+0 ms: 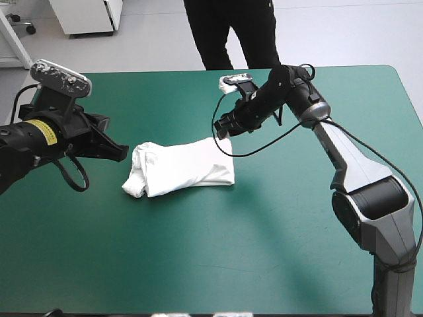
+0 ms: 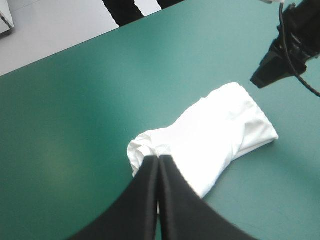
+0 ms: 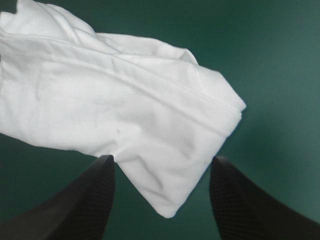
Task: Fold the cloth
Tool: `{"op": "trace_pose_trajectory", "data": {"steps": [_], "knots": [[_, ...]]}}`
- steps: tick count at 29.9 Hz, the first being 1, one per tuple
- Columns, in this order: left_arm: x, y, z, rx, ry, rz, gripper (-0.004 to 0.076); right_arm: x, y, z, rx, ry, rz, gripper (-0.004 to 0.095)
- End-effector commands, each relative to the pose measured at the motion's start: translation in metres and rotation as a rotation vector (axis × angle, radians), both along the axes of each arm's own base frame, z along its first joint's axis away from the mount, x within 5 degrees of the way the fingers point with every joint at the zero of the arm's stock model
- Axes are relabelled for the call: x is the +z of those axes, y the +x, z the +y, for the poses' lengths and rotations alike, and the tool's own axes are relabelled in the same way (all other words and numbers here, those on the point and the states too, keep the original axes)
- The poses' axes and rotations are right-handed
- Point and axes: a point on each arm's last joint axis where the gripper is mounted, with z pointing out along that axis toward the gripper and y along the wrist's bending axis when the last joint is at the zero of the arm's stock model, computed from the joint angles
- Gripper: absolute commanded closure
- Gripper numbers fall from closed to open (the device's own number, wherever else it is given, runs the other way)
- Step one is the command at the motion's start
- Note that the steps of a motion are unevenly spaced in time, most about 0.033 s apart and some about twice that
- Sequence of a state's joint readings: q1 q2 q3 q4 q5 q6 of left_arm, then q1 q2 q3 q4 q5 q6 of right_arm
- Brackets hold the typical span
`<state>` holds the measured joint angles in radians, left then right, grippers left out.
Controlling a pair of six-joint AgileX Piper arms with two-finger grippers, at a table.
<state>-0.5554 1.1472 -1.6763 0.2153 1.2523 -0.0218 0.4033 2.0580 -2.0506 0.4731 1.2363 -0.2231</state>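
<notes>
The white T-shirt (image 1: 180,168) lies as a folded bundle in the middle of the teal-green table, its left end bunched and rounded. My left gripper (image 1: 121,153) hangs just left of that bunched end, its black fingers shut in a pointed arch with nothing between them; in the left wrist view the T-shirt (image 2: 210,137) stretches away ahead of the left gripper (image 2: 159,159). My right gripper (image 1: 220,131) hovers over the bundle's far right corner. In the right wrist view the right gripper (image 3: 162,161) is open, with a corner of the T-shirt (image 3: 120,117) lying below and between its fingers.
Bare teal-green cover (image 1: 218,257) stretches wide in front of the bundle and to its right. The far table edge (image 1: 172,71) runs behind both arms.
</notes>
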Motion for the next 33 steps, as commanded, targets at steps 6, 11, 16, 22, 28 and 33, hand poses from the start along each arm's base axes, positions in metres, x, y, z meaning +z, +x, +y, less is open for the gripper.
{"op": "trace_pose_trajectory", "data": {"steps": [6,11,16,22,28,33], "knots": [[0.009,-0.011,0.009,0.025,-0.013,-0.015,0.0732,-0.022,-0.005,-0.009,-0.007,0.021,0.073,0.0325],[0.009,-0.011,0.009,0.025,-0.013,-0.015,0.0732,-0.044,0.005,-0.004,-0.007,0.062,0.116,0.0325],[0.009,-0.012,0.009,0.023,-0.015,-0.014,0.0732,-0.066,0.013,0.003,-0.009,0.119,0.179,0.0327],[0.009,-0.012,0.009,0.024,-0.019,-0.012,0.0733,-0.086,0.017,0.005,0.006,0.104,0.221,0.0359],[0.009,-0.012,0.008,0.026,-0.025,-0.010,0.0733,-0.087,0.020,-0.003,0.018,0.074,0.199,0.0929],[0.009,-0.012,0.008,0.030,-0.033,-0.007,0.0733,-0.089,0.024,-0.040,-0.054,-0.146,0.206,0.0912]]}}
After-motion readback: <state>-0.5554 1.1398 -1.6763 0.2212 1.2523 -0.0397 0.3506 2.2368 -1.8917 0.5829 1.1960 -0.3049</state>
